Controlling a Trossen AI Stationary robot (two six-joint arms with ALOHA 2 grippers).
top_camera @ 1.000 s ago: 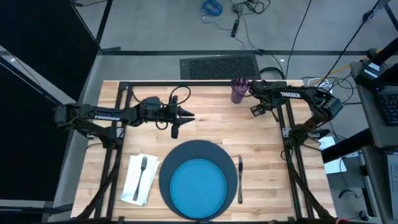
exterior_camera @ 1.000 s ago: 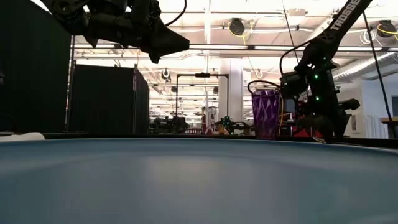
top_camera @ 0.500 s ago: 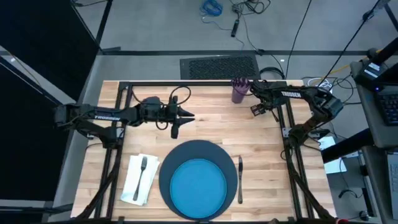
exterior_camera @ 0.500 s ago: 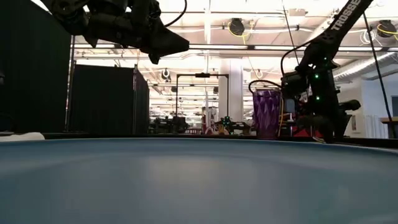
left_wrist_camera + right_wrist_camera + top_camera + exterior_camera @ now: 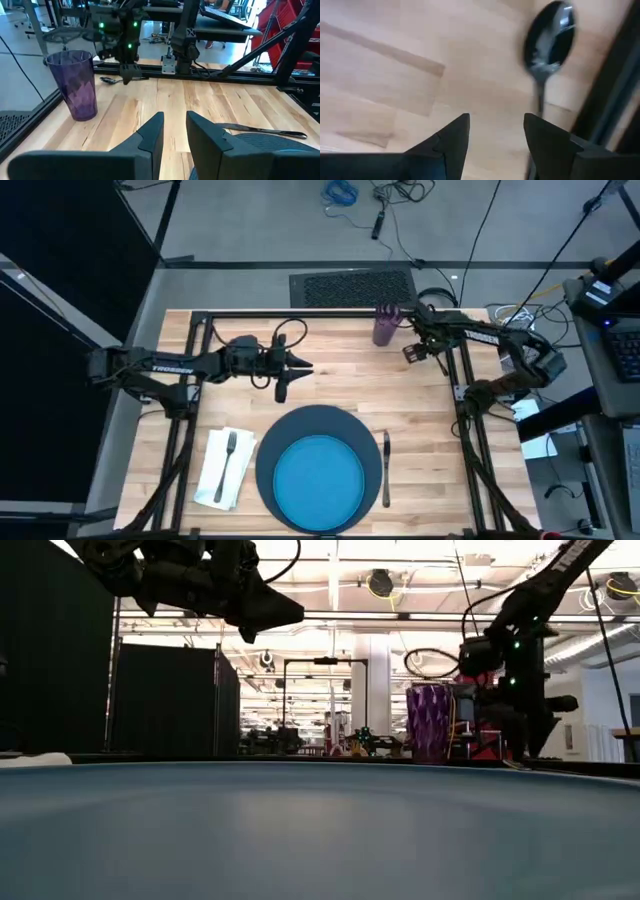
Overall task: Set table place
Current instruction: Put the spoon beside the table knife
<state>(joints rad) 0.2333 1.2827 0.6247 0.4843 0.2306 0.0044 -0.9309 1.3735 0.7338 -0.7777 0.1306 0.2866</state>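
Note:
The blue plate (image 5: pixel 318 478) sits on the dark grey charger (image 5: pixel 270 442) at the table's near middle. A fork (image 5: pixel 228 454) lies on the white napkin (image 5: pixel 222 480) to its left, and a knife (image 5: pixel 386 468) lies to its right. The purple cup (image 5: pixel 385 328) stands upright at the far right. The spoon (image 5: pixel 547 35) lies flat on the wood beside it. My right gripper (image 5: pixel 411 352) hangs open over the table just beside the spoon, pointing down and touching nothing. My left gripper (image 5: pixel 303 367) hovers level above the table's middle, with a narrow gap between its fingers and nothing in it.
The black metal frame runs along the far edge (image 5: pixel 300 313) and down both sides (image 5: pixel 462 380). Bare wood (image 5: pixel 350 375) lies between the two grippers and the charger. In the low view the plate's rim (image 5: pixel 320 775) fills the foreground.
My right gripper has drawn a little away from the purple cup, toward the table's right edge and slightly up. The cup stays upright where it stood.

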